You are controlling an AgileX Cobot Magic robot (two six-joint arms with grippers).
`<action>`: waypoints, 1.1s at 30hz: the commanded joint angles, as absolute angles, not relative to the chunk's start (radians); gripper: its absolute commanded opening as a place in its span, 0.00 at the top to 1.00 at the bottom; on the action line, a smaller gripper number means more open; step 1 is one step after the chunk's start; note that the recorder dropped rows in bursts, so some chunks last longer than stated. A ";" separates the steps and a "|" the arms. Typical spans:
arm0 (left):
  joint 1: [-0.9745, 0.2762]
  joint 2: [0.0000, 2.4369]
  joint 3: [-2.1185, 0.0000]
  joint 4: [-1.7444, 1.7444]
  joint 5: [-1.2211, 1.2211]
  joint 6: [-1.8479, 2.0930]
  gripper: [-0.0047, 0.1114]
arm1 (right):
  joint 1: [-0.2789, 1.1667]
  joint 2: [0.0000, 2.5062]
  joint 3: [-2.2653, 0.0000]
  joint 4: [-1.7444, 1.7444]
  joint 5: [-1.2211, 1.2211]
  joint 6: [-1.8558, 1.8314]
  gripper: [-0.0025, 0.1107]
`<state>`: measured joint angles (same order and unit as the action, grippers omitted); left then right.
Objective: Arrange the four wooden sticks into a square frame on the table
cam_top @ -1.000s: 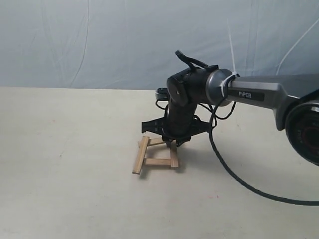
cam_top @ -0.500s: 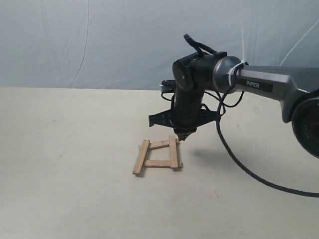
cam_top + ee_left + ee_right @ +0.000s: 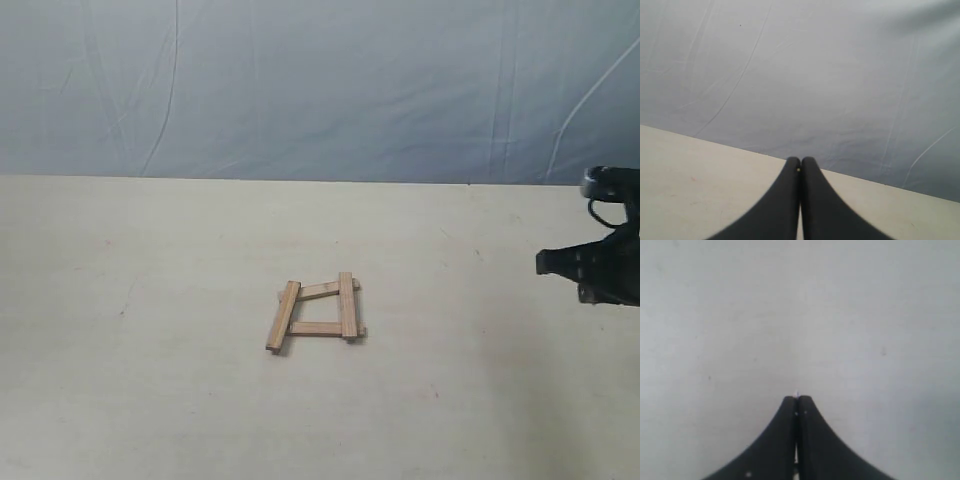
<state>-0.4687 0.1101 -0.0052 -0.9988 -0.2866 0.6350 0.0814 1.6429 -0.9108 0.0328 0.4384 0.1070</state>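
Four short flat light-brown wooden sticks (image 3: 316,314) lay as a skewed square frame mid-way across the pale beige table (image 3: 150,400); the black right gripper (image 3: 797,399), over them a second earlier, had withdrawn right, jaws closed and empty like the left gripper (image 3: 800,161), suggesting completion

Lie flat near the middle of the table (image 3: 150,400) as a rough, skewed square frame (image 3: 318,327) of four short light-brown wooden sticks (image 3: 346,306), ends overlapping, left side slanted, right side nearly straight.
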 commanded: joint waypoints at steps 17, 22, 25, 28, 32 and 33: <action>-0.469 0.105 0.000 -1.004 -0.285 0.638 0.96 | 0.071 0.264 -0.098 -0.056 0.020 0.104 0.99; -0.469 0.105 0.000 -1.004 -0.285 0.638 0.96 | 0.071 0.226 -0.096 -0.056 0.020 0.104 0.99; -0.469 0.105 0.000 -1.004 -0.285 0.638 0.96 | 0.071 0.226 -0.096 -0.056 0.020 0.104 0.99; -0.469 0.105 0.000 -1.004 -0.285 0.638 0.96 | 0.071 0.226 -0.096 -0.056 0.020 0.104 0.99; -0.469 0.105 0.000 -1.004 -0.285 0.638 0.96 | 0.071 0.226 -0.096 -0.056 0.020 0.104 0.99; -0.469 0.105 0.000 -1.004 -0.285 0.638 0.96 | 0.071 0.226 -0.096 -0.056 0.020 0.104 0.99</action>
<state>-0.4687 0.1101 -0.0052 -0.9988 -0.2866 0.6350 0.0768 0.2334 -0.1001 -0.0549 0.0292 0.1030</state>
